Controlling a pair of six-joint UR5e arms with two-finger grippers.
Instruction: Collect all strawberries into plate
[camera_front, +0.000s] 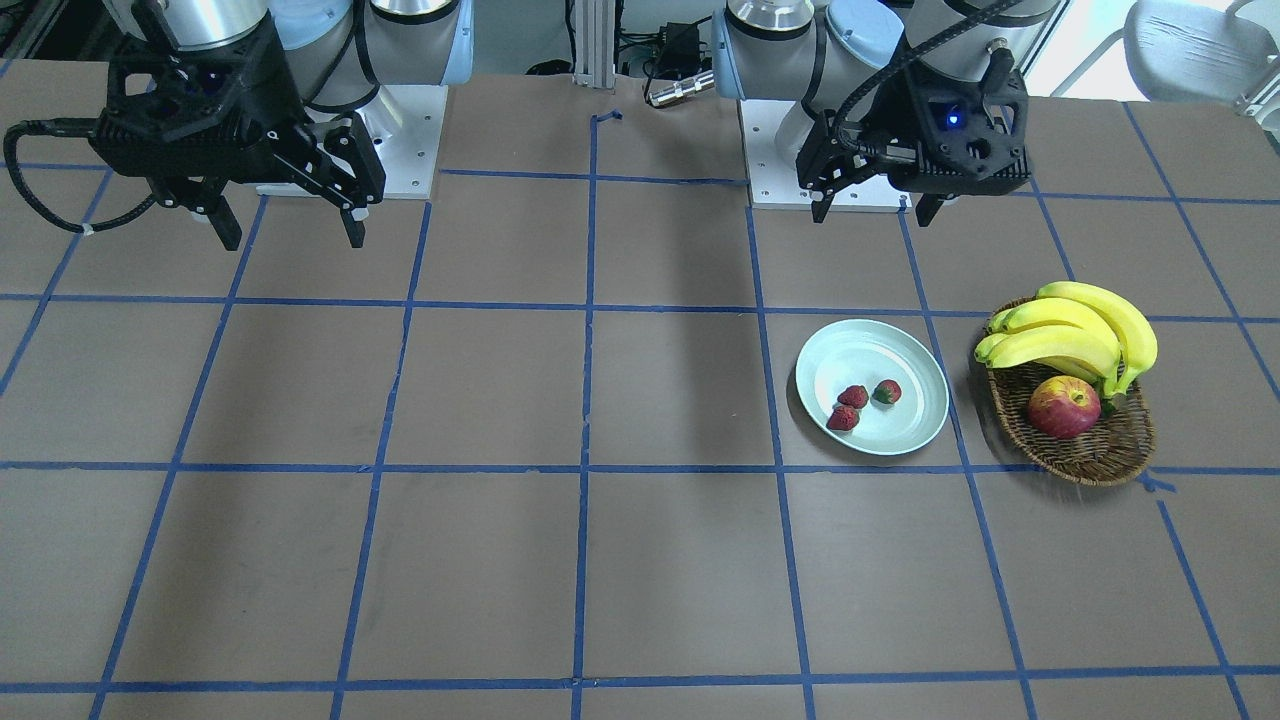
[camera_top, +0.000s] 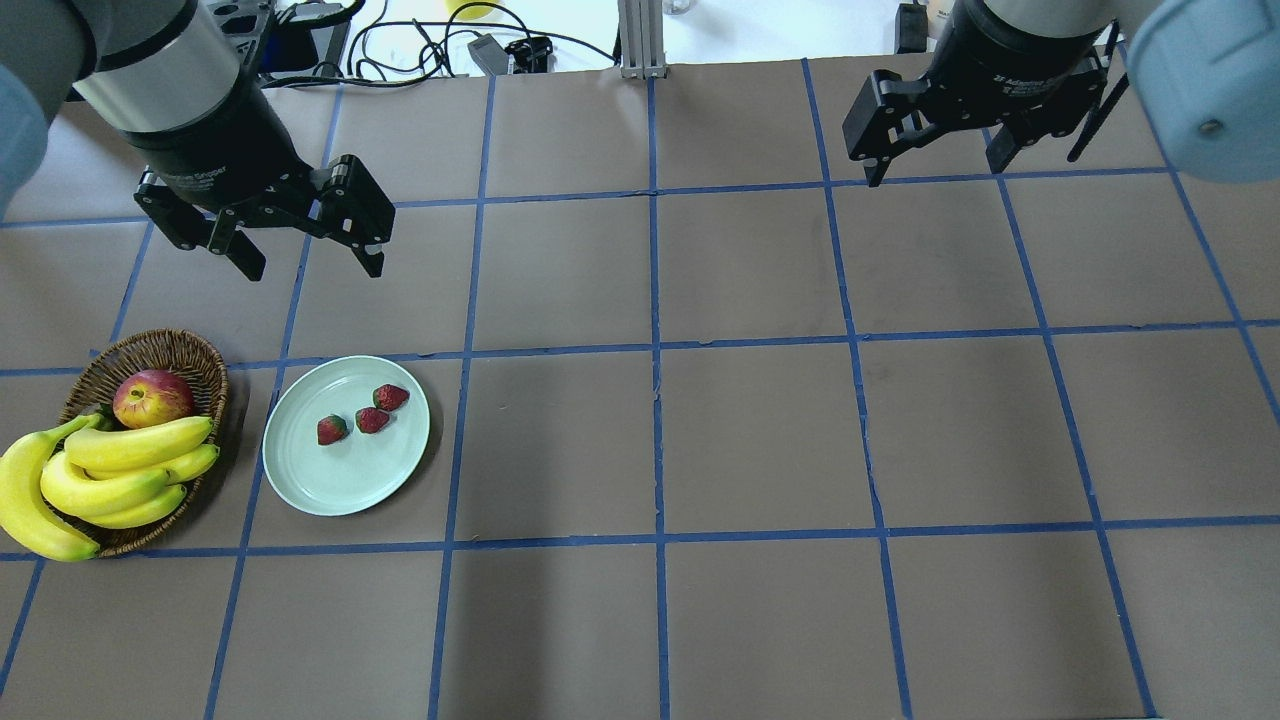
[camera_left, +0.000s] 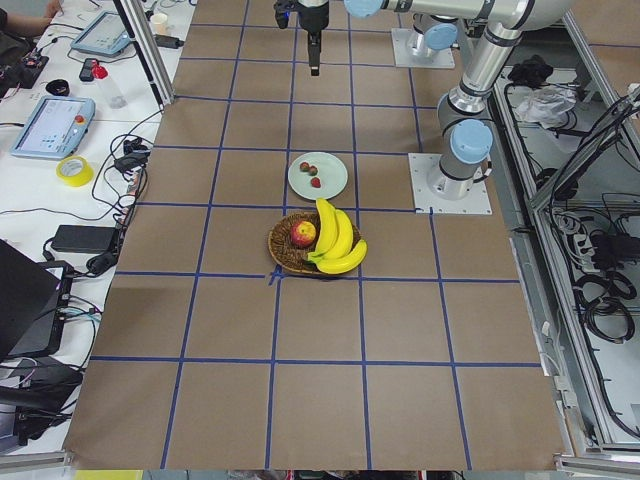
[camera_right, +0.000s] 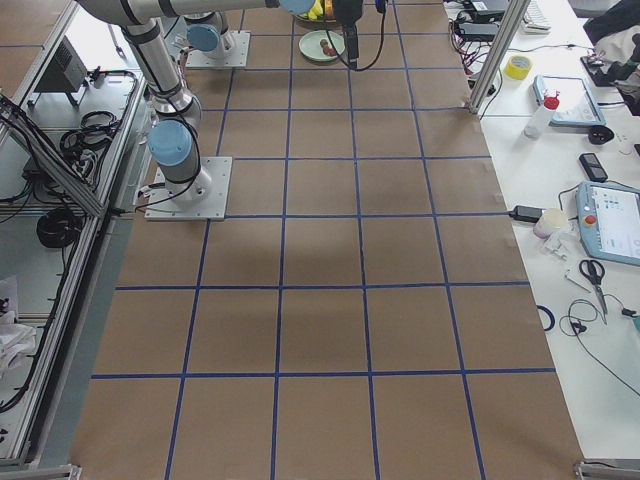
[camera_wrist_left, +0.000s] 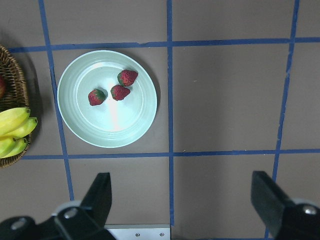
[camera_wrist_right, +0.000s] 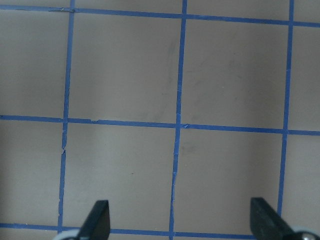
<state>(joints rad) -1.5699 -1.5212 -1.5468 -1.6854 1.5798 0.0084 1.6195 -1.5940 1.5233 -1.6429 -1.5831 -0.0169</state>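
Three strawberries (camera_top: 391, 397) (camera_top: 372, 420) (camera_top: 332, 430) lie close together on the pale mint-green plate (camera_top: 340, 480) at the table's left side. They also show in the left wrist view (camera_wrist_left: 128, 77) (camera_wrist_left: 120, 92) (camera_wrist_left: 96, 97) on the plate (camera_wrist_left: 110, 125), and in the front view (camera_front: 853, 396). My left gripper (camera_top: 315, 265) is open and empty, raised above the table behind the plate. My right gripper (camera_top: 935, 170) is open and empty, high over the far right of the table, over bare tabletop in its wrist view (camera_wrist_right: 180, 222).
A brown wicker basket (camera_top: 170, 350) stands left of the plate and holds a red-yellow apple (camera_top: 152, 397) and a bunch of bananas (camera_top: 110, 470). The table is brown with a grid of blue tape lines. Cables and devices lie beyond the far edge.
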